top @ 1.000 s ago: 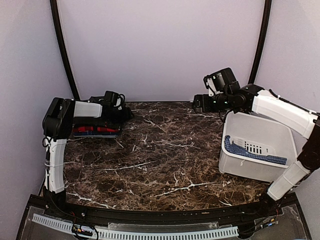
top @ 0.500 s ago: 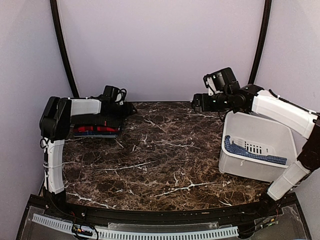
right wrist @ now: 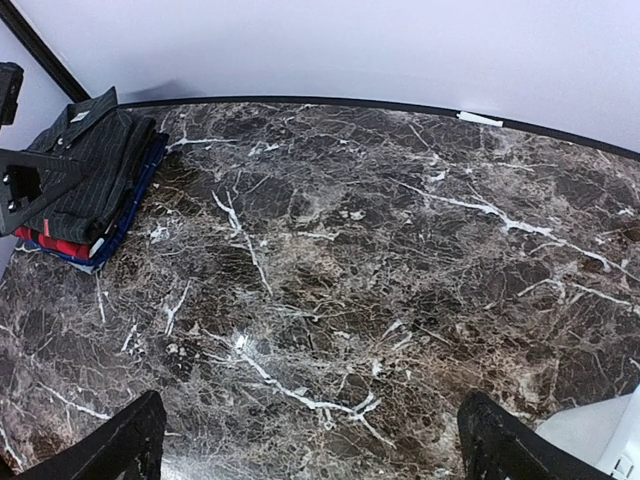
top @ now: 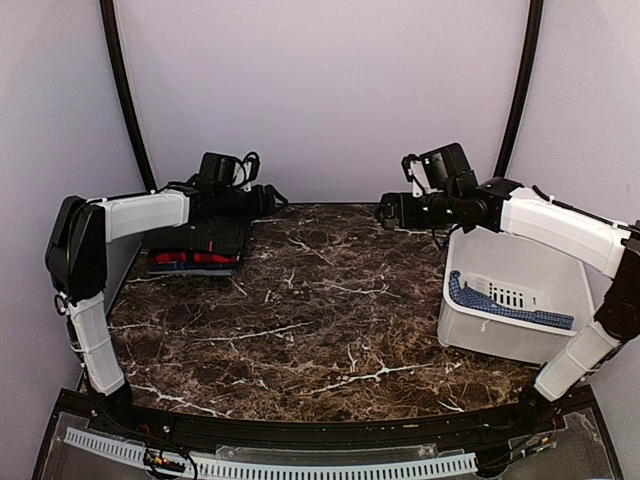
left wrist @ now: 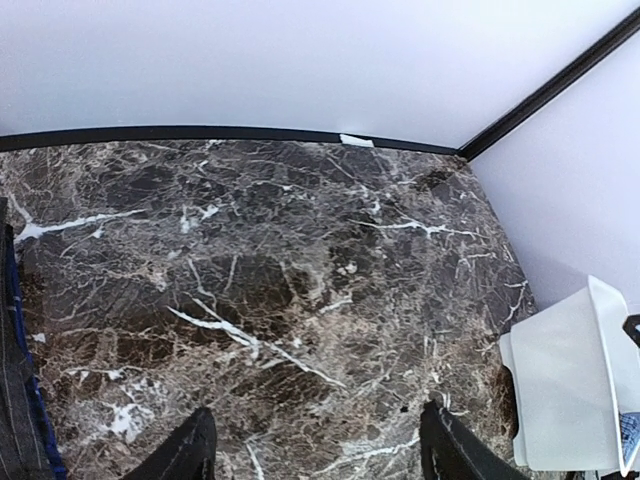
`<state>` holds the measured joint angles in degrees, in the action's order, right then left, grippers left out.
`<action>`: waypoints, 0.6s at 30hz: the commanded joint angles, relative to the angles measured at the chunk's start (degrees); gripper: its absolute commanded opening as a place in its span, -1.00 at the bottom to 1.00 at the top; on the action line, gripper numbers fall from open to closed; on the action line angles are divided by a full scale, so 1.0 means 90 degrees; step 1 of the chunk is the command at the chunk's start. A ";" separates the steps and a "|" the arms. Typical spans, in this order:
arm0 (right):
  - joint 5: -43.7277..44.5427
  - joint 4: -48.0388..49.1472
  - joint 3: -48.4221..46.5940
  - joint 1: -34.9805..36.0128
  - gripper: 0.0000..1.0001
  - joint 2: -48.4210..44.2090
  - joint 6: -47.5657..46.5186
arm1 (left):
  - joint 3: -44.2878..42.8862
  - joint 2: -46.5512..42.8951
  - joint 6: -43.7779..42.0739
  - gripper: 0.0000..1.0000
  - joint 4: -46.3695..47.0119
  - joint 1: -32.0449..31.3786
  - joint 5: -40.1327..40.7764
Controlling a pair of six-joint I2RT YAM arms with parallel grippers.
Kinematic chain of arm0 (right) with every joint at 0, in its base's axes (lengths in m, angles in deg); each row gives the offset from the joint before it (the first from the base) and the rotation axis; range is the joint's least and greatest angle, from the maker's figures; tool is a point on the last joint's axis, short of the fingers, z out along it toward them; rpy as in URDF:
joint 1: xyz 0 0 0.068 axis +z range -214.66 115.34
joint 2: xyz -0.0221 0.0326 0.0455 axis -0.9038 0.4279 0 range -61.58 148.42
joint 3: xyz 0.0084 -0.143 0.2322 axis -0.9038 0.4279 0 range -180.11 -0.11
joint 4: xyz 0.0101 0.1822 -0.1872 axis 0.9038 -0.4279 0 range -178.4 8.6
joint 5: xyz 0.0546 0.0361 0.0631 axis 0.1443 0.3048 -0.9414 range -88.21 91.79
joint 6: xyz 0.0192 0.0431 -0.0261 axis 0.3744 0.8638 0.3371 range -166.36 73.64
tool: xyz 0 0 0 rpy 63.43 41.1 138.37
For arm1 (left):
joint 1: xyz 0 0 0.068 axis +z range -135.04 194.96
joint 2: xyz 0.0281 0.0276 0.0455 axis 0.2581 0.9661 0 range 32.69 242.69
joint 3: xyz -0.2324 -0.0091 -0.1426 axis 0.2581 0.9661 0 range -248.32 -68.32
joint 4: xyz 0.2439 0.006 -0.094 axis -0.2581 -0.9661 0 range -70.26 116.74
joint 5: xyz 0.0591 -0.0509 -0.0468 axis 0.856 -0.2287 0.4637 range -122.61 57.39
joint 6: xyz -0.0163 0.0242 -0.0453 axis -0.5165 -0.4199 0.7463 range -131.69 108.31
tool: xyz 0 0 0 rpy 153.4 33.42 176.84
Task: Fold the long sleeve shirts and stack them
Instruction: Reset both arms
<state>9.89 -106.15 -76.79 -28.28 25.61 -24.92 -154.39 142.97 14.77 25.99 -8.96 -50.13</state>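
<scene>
Looking like wrap-up on stacking: charcoal shirt [right wrist: 95, 170] folded atop red plaid shirt [top: 190, 259], far left. Left gripper [top: 268, 200] just right of that pile, jaws apart, empty. Right gripper [top: 385, 210] further right, spread wide, empty too. Next, probably fetching the blue checked cloth [top: 510, 308] from the white bin [top: 490, 335], minding the rim.

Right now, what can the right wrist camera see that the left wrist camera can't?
Only the right wrist view: the red plaid shirt folded under the dark pinstriped shirt. Only the left wrist view: the white bin's broad wall; the other catches just a corner. Both: the marble table, a bit of the pinstriped shirt, and open fingers: the left gripper in one, the right gripper in the other.
</scene>
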 commanded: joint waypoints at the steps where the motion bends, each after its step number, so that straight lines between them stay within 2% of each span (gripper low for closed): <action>1: -0.0357 0.0606 0.0073 0.0093 0.97 -0.0108 -0.0085 | 0.0574 -0.0974 -0.0136 0.37 0.0425 -0.0261 0.0051; 3: -0.0482 0.0750 0.0106 0.0161 0.97 -0.0128 -0.0130 | 0.0844 -0.1261 -0.0128 0.38 0.0498 -0.0364 0.0154; 6: -0.0623 0.1033 0.0206 0.0264 0.97 -0.0221 -0.0196 | 0.1315 -0.1659 -0.0093 0.77 0.0614 -0.0485 0.0311; 8: -0.0757 0.1332 0.0332 0.0290 0.97 -0.0326 -0.0218 | 0.1610 -0.1979 -0.0075 0.84 0.0751 -0.0540 0.0390; 13: -0.1101 0.1931 0.0668 0.0302 0.97 -0.0576 -0.0259 | 0.2357 -0.2762 -0.0085 0.97 0.0906 -0.0619 0.0563; 18: -0.1296 0.2410 0.0845 0.0303 0.97 -0.0660 -0.0269 | 0.3040 -0.3611 -0.0110 0.98 0.1122 -0.0638 0.0755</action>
<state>0.80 -91.70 -70.52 -25.92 21.70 -26.56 -131.17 117.12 14.40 32.83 -14.30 -45.41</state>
